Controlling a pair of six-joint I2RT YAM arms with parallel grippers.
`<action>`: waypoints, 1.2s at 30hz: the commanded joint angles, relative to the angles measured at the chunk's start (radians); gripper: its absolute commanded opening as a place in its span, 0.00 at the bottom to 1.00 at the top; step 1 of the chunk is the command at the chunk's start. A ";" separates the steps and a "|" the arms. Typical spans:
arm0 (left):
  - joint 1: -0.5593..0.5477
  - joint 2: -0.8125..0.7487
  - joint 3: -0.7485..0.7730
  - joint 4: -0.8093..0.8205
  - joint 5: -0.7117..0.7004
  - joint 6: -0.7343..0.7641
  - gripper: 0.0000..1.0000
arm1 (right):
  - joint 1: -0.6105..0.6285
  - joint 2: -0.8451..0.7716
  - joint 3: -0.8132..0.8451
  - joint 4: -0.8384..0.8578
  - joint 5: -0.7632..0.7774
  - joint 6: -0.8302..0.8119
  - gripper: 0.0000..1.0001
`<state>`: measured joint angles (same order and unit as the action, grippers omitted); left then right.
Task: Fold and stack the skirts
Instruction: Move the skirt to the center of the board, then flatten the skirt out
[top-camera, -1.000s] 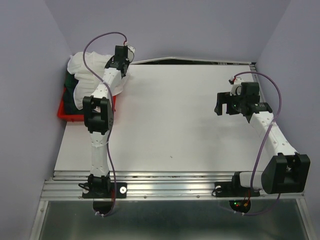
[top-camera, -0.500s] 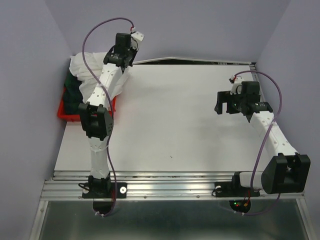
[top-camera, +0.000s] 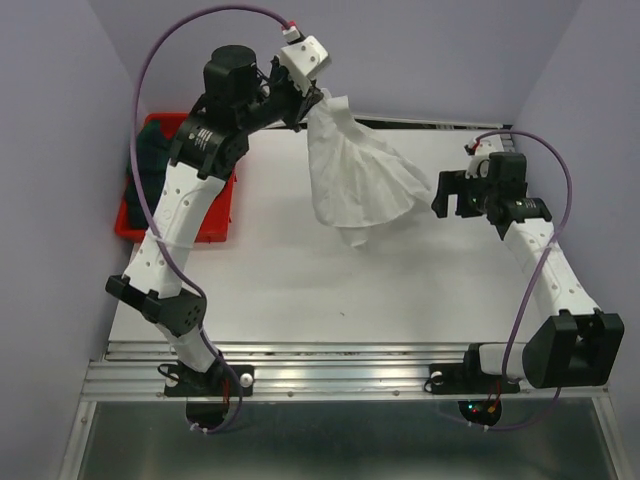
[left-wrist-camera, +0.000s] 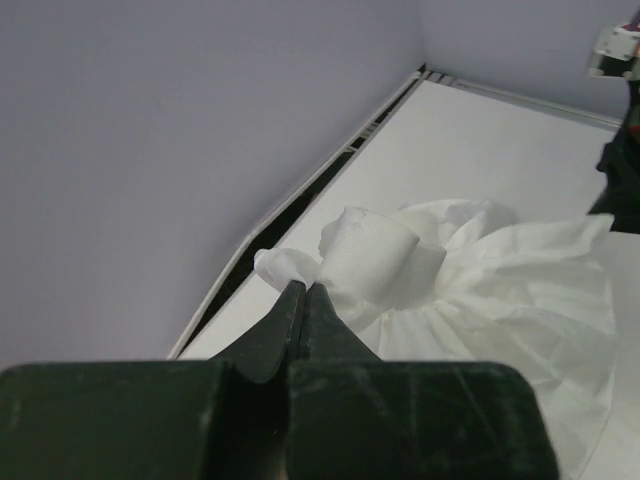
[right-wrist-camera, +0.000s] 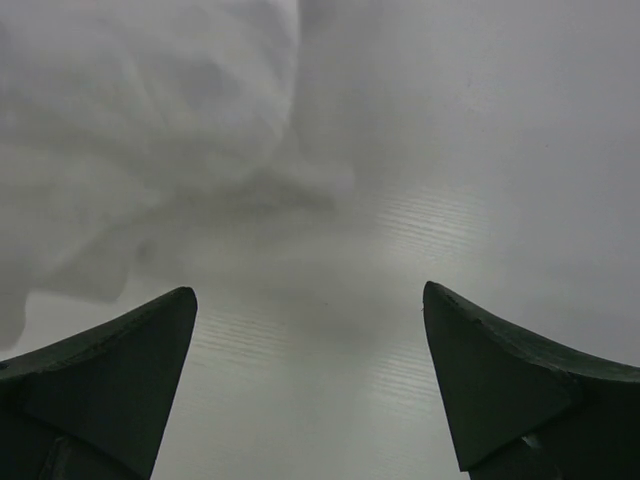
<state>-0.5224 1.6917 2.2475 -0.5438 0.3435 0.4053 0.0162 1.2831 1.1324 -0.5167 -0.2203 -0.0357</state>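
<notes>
White skirt (top-camera: 360, 185): off the table at its top and hanging in loose folds over the far middle of the table (top-camera: 330, 290). One end is bunched into a knot of cloth. Whether its lowest edge touches the surface cannot be told from above.

Left gripper (top-camera: 310, 103): raised high near the back wall, jaws pressed together on that knot. The wrist view shows a roll of white fabric bulging just past the fingertips. The part of the skirt inside the pinch is hidden.

Plaid skirt (top-camera: 148, 165): lies in the red tray (top-camera: 140, 230) at the table's left edge. Only a dark strip shows, and the left arm crosses over the rest.

Right gripper (top-camera: 452, 197): low, just right of the hanging white skirt, jaws spread wide and holding nothing. Its wrist view is soft and out of focus, with pale cloth filling the upper left and bare table between the fingers.

Writing: a small white marking (top-camera: 204, 135) on the right arm's dark link is too small to read.
</notes>
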 joint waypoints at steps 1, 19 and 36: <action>0.007 -0.041 -0.106 0.010 0.236 -0.054 0.00 | -0.015 -0.039 0.049 0.009 0.024 0.005 1.00; 0.212 0.048 -0.881 0.234 0.121 -0.002 0.16 | -0.024 -0.074 0.006 -0.128 -0.189 -0.216 0.98; 0.171 -0.086 -0.904 0.117 0.066 -0.085 0.32 | 0.158 0.269 0.155 -0.017 -0.263 -0.003 0.53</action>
<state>-0.3244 1.6112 1.3876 -0.4160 0.4557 0.3851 0.0860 1.4929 1.2114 -0.6216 -0.5022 -0.0994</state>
